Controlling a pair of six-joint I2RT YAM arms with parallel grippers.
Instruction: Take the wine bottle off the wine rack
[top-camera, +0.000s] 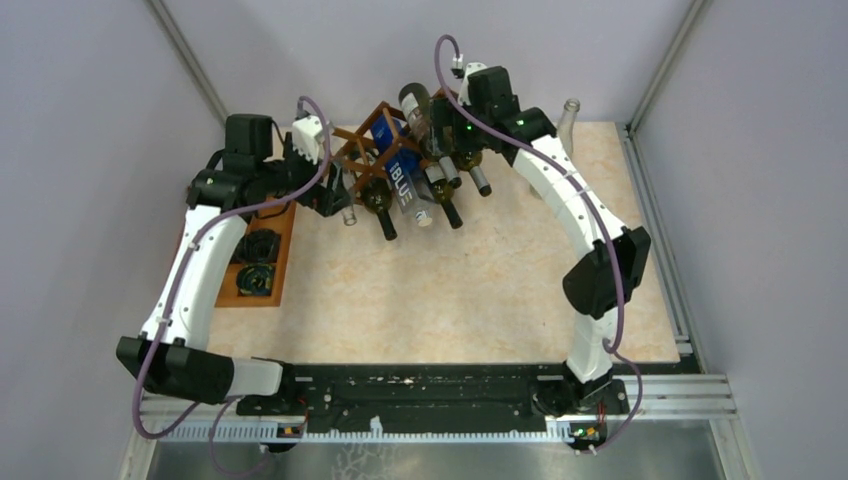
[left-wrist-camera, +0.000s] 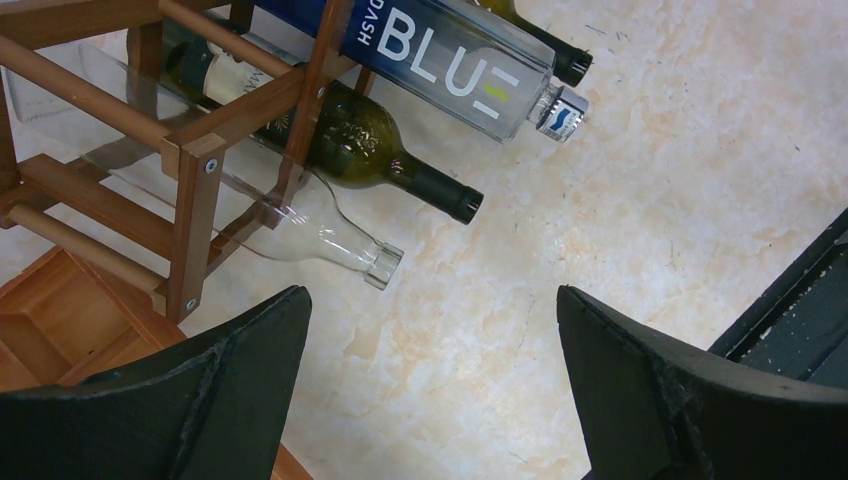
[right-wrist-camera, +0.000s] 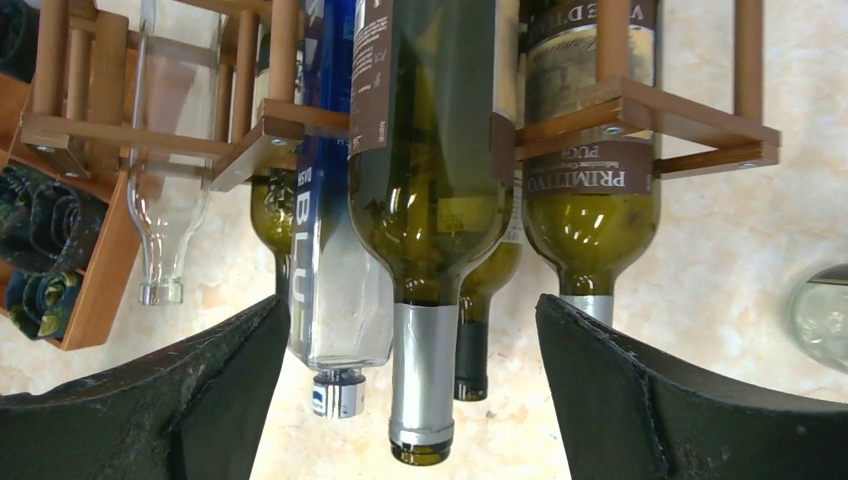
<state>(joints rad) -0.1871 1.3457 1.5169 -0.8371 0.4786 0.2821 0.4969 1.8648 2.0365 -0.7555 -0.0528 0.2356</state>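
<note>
At the far edge of the table, a little left of its middle, the wine rack (top-camera: 372, 150) stood loaded with several bottles, necks sloping toward the near edge. Your right gripper (right-wrist-camera: 412, 300) hung over the rack's right half with its jaws apart. One finger stood on each side of the dark green wine bottle (right-wrist-camera: 430, 200) with the grey foil neck, and neither touched glass that I could see.

The bottle lay in its cell. Its long axis ran far to near, square across the line between the fingers. Judged next step: close on the neck or shoulder, then draw along that axis toward the near edge.

Judged risk: a blue-labelled bottle (right-wrist-camera: 335, 250) lay just beside it toward the left edge, and a second green bottle (right-wrist-camera: 590, 200) just beside it toward the right edge.

Your left gripper (left-wrist-camera: 430, 295) sat wide open and empty at the rack's left end, near a clear bottle (left-wrist-camera: 320, 230). Your right arm was plainly the nearer.
</note>
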